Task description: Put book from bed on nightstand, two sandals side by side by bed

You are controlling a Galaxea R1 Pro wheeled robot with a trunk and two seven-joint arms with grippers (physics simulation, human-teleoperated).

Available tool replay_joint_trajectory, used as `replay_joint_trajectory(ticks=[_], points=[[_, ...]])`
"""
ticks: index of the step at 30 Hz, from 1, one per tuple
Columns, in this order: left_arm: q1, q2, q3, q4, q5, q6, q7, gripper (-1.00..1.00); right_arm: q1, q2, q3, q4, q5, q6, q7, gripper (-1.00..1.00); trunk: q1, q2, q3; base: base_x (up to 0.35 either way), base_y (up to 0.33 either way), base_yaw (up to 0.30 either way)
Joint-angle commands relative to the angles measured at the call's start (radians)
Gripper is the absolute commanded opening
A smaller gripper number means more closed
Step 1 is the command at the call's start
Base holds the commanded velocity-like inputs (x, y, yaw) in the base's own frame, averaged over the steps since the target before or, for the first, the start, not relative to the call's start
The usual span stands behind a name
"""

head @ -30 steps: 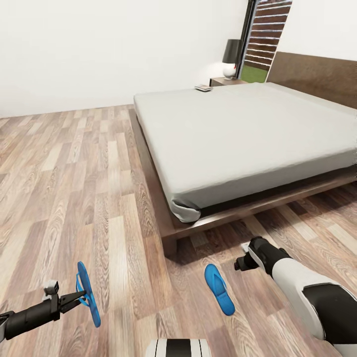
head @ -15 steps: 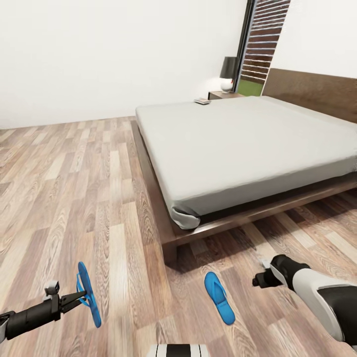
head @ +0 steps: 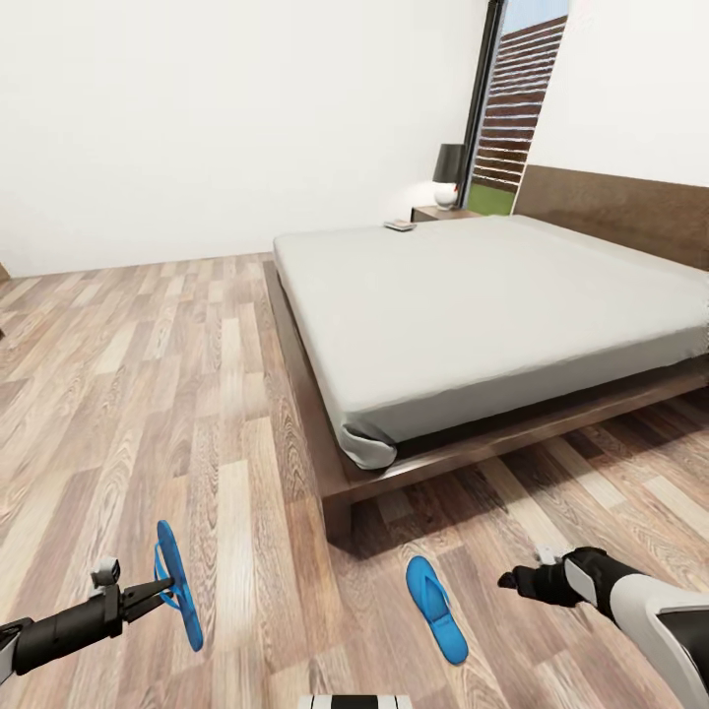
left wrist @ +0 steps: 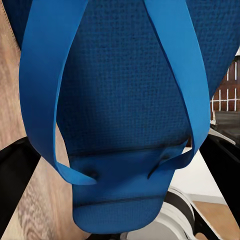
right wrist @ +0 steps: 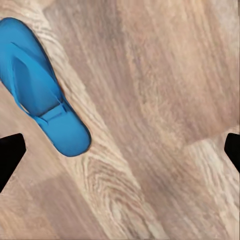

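My left gripper (head: 162, 591) is shut on one blue sandal (head: 178, 585), holding it on edge above the wood floor at the near left. Up close, that sandal (left wrist: 130, 110) shows its sole and straps. The second sandal (head: 436, 609) lies flat on the floor in front of the bed's near corner. My right gripper (head: 512, 579) hovers just right of it, open and holding nothing. In the right wrist view this sandal (right wrist: 42, 87) lies off to one side of the wide-apart fingertips (right wrist: 10, 155). The book (head: 400, 225), small and flat, rests on the bed (head: 492, 295) at its far corner, beside a nightstand (head: 438, 212).
A dark-shaded lamp (head: 449, 172) stands on the nightstand by the tall window (head: 512, 108). The headboard (head: 611, 202) runs along the right wall. Wood-plank floor (head: 148, 374) stretches to the left of the bed up to the white wall.
The head view has tilted up, showing more wall and window. My right arm has pulled back, right of the floor sandal. The left gripper still holds its sandal.
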Motion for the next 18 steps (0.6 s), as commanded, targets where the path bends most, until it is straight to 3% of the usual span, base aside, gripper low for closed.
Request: replay_joint_trajectory(ticks=[1, 4, 6, 7, 8, 9, 10, 12, 13, 17, 18], points=[[0.000, 0.000, -0.006, 0.001, 0.006, 0.011, -0.003, -1.00, 0.015, -0.008, 0.008, 0.002, -0.064, 0.001, 0.005, 1.00, -0.001, 0.000, 0.003, 0.000, 0.000, 0.000], [0.000, 0.000, -0.006, 0.001, 0.006, 0.011, -0.001, -1.00, 0.047, -0.015, 0.008, 0.002, -0.149, 0.000, 0.006, 1.00, -0.002, 0.000, 0.011, 0.000, 0.000, 0.000], [0.000, 0.000, -0.006, 0.004, 0.006, 0.010, 0.000, -1.00, 0.096, -0.016, 0.008, 0.002, -0.282, -0.002, 0.007, 1.00, -0.002, 0.000, 0.011, 0.000, 0.000, 0.000], [0.000, 0.000, -0.006, 0.006, 0.006, 0.010, 0.000, -1.00, 0.107, -0.016, 0.008, 0.002, -0.318, -0.002, 0.007, 1.00, -0.002, 0.000, 0.011, 0.000, 0.000, 0.000], [0.000, 0.000, -0.006, 0.009, 0.006, 0.010, 0.000, -1.00, 0.127, -0.014, 0.008, 0.002, -0.391, -0.006, 0.007, 1.00, -0.002, 0.000, 0.011, 0.000, 0.000, 0.000], [0.000, 0.000, -0.006, 0.012, 0.006, 0.009, 0.000, -1.00, 0.137, -0.014, 0.008, 0.002, -0.428, -0.010, 0.006, 1.00, -0.002, 0.000, 0.011, 0.000, 0.000, 0.000], [0.000, 0.001, -0.006, 0.017, 0.006, 0.009, 0.000, -1.00, 0.158, -0.013, 0.008, 0.002, -0.506, -0.027, 0.005, 1.00, -0.002, 0.000, 0.011, 0.000, 0.000, 0.000], [0.000, 0.001, -0.006, 0.024, 0.006, 0.009, 0.000, -1.00, 0.180, -0.015, 0.007, 0.003, -0.581, -0.051, 0.004, 1.00, -0.002, 0.000, 0.011, 0.000, 0.000, 0.000], [0.000, 0.001, -0.006, 0.031, 0.006, 0.009, 0.000, -1.00, 0.197, -0.017, 0.007, 0.003, -0.643, -0.073, 0.003, 1.00, -0.002, 0.000, 0.011, 0.000, 0.000, 0.000], [0.000, 0.002, -0.006, 0.041, 0.006, 0.009, 0.003, -1.00, 0.240, -0.030, 0.006, 0.004, -0.757, -0.106, 0.000, 1.00, -0.002, 0.000, 0.011, 0.000, 0.000, 0.000], [0.000, 0.002, -0.006, 0.042, 0.006, 0.009, 0.003, -1.00, 0.248, -0.032, 0.006, 0.004, -0.768, -0.109, 0.000, 1.00, -0.002, 0.000, 0.011, 0.000, 0.000, 0.000]])
